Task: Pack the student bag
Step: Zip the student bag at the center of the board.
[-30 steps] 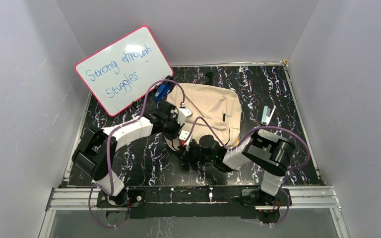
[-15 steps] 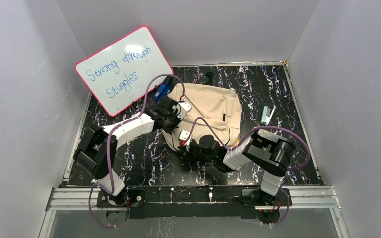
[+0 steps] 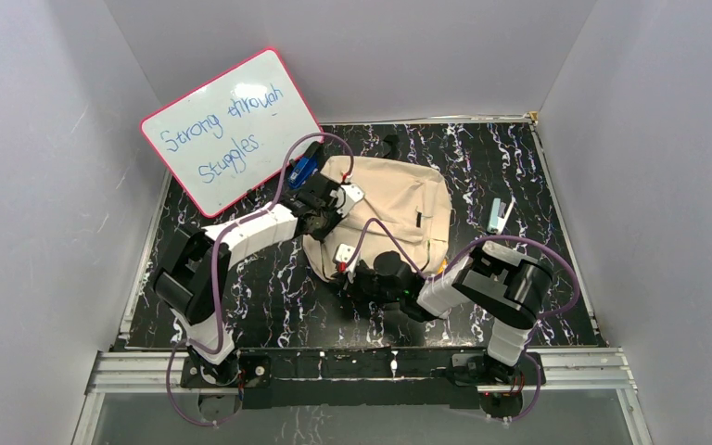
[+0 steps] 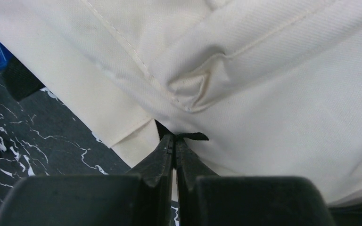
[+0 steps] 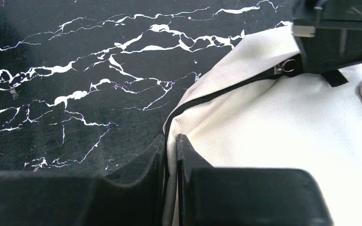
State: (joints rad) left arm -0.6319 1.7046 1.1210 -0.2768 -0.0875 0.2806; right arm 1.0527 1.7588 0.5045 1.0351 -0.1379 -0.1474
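Rumpled beige student bag (image 3: 408, 206), dark-zippered

Black marbled table (image 3: 260, 297), student bag (image 3: 408, 204), whiteboard (image 3: 227, 130), small teal item (image 3: 498, 216)

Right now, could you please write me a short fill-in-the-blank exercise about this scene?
1. The left end effector is shut on a small ___ tab of the student bag.
2. The right end effector pinches the bag's edge beside its dark ___.
3. The whiteboard has a ___ frame.
Missing words: black, zipper, pink.
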